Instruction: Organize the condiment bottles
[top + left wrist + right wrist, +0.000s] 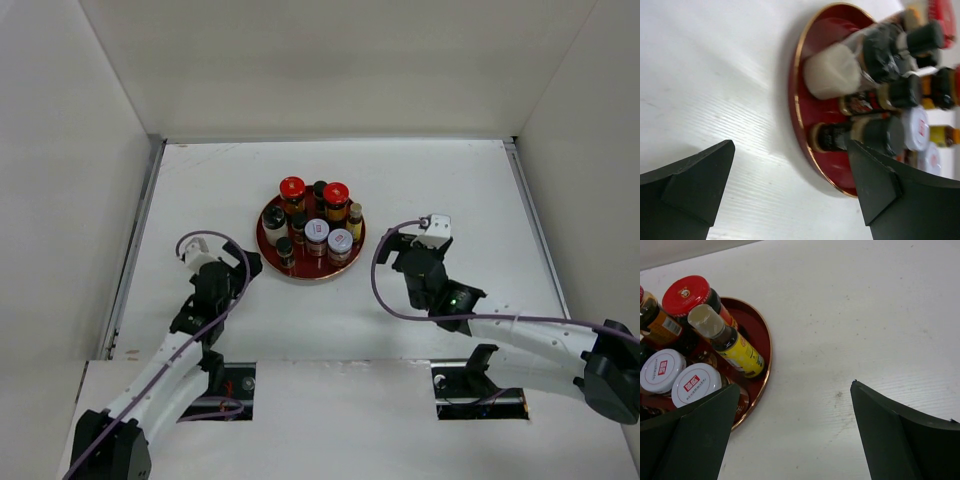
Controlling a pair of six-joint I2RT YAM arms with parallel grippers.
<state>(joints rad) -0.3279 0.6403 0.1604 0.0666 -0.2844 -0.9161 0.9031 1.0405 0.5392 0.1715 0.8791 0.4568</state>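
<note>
The condiment bottles stand together on a round red tray [275, 250]. There are two red-lidded jars [292, 188] [336, 193], two pale-lidded jars [317, 232] [340, 240], a slim yellow bottle [355, 215], a white bottle [273, 225] and dark black-capped ones [285, 248]. My left gripper [243, 265] hovers just left of the tray, open and empty. My right gripper [400, 255] sits to the tray's right, open and empty. The left wrist view shows the white bottle [832, 70] behind open jaws [790, 150]. The right wrist view shows the yellow bottle [732, 342] past open jaws [796, 385].
White walls enclose the table on the left, back and right. The tray's gold rim [796, 107] lies close to my left gripper's right finger. In the right wrist view the tray rim [767, 357] is at the left, with white tabletop [865, 315] beyond.
</note>
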